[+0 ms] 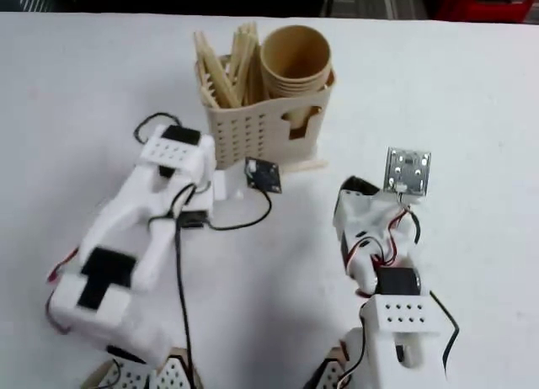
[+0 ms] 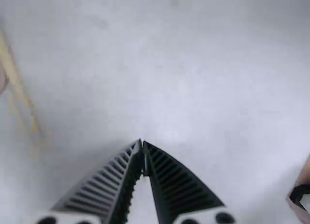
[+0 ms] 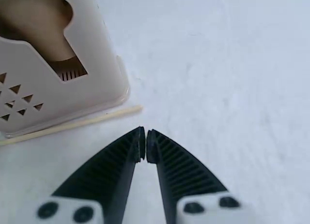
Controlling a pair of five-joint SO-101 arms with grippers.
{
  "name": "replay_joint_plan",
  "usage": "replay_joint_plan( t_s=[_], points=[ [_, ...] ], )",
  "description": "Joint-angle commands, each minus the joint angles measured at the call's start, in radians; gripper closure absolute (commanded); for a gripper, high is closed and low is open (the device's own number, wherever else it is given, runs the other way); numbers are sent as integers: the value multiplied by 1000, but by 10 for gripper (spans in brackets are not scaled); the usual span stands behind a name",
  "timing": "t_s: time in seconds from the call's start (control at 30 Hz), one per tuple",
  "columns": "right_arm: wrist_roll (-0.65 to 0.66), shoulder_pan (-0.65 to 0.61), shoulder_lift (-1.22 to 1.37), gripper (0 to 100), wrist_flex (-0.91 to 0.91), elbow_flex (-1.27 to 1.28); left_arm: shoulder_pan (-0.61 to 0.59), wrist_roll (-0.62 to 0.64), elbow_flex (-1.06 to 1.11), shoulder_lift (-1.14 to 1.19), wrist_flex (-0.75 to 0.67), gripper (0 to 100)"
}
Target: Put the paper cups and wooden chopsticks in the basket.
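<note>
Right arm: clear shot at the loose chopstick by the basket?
Probably yes. The chopstick lies on the table just ahead of the right gripper, with nothing between. But the gripper is shut, and the chopstick runs close along the basket base, which may crowd the grasp.

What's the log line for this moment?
paper cups, wooden chopsticks: in basket | loose chopstick: on table by basket | left gripper: jaws shut, empty | right gripper: jaws shut, empty

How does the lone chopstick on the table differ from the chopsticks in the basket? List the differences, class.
The lone chopstick lies flat on the table along the basket's foot; the chopsticks in the basket stand on end, leaning. It is single and outside; they are bunched inside beside the paper cups. All are pale wood.
</note>
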Motion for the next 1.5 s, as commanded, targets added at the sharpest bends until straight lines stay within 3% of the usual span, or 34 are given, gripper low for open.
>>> replay_joint_plan(
  t_s=[0.0, 0.13, 0.3, 0.57, 0.97, 1.47],
  points=[
    [-2, 10, -21, 978, -19, -12, 5, 21, 71, -226, -37, 976],
    [-2, 39, -21, 978, -19, -14, -31, 40, 133, -268, -161, 963],
    [-2, 36, -21, 978, -19, -14, -79, 115, 173, -228, -345, 849],
    [-2, 38, -21, 978, -19, -14, -77, 112, 104, -51, -506, 845],
    [-2, 38, -21, 978, -19, -14, -76, 112, -187, 260, -457, 846],
    [0, 39, -21, 978, -19, -15, -53, 112, -578, 418, -37, 902]
  ],
)
